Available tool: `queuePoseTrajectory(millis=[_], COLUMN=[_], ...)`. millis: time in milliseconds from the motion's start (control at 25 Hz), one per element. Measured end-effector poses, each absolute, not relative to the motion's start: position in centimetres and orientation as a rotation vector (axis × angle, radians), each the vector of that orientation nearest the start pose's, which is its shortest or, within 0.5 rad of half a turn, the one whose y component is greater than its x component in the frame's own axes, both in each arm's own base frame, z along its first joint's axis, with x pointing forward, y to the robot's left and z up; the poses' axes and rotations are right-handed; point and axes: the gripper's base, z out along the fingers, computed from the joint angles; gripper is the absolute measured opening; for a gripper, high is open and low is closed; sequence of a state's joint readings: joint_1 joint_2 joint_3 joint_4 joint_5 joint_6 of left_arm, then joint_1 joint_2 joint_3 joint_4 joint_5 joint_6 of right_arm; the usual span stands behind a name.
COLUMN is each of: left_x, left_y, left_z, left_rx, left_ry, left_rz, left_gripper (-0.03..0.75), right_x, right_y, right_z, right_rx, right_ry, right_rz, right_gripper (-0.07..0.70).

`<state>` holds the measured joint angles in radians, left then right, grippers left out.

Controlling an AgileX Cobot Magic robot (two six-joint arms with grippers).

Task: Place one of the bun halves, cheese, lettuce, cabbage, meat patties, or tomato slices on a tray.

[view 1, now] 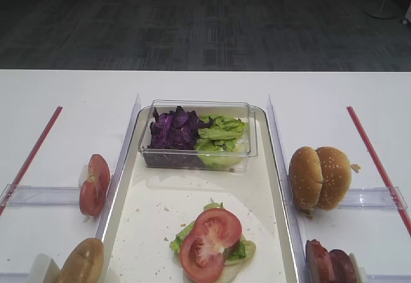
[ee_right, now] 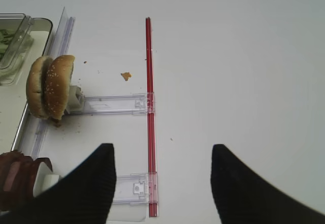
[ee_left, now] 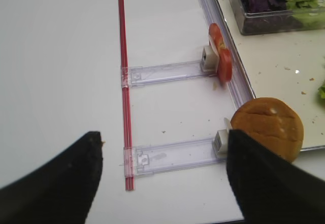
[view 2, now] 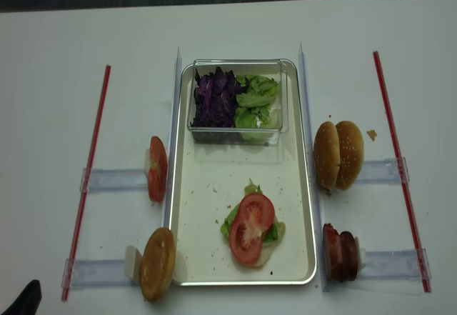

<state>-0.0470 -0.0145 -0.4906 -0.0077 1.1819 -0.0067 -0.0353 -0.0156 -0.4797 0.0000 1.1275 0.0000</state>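
Observation:
On the cream tray (view 1: 160,212) lies a stack of a bun half, lettuce and a tomato slice (view 1: 210,235). A clear box at its far end holds purple cabbage (view 1: 173,129) and lettuce (view 1: 221,135). Left of the tray stand tomato slices (ee_left: 222,56) and a bun half (ee_left: 268,127). On the right stand two bun halves (ee_right: 50,87) and meat patties (ee_right: 18,178). Cheese is out of view. My left gripper (ee_left: 163,133) is open over the table left of the bun. My right gripper (ee_right: 161,147) is open and empty, right of the patties.
Clear plastic holder rails (ee_left: 162,74) and red strips (ee_right: 149,97) lie on the white table on both sides of the tray. Upright clear dividers (view 1: 125,148) flank the tray. A crumb (ee_right: 125,75) lies near the right buns.

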Motion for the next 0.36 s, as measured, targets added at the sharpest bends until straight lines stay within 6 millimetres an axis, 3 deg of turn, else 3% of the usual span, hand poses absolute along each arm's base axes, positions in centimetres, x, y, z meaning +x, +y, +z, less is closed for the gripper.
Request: queuePoseTrajectory(millis=[360], left_x=[-1.16], left_y=[-0.01], left_z=[26.51], left_rx=[0.044], left_ry=[2.16], left_rz=[-0.04], left_gripper=[0.473], right_x=[-0.79], right_y=[0.03], right_z=[26.62], right_rx=[0.037], right_ry=[2.116], right_rz=[-0.021], right_gripper=[0.445])
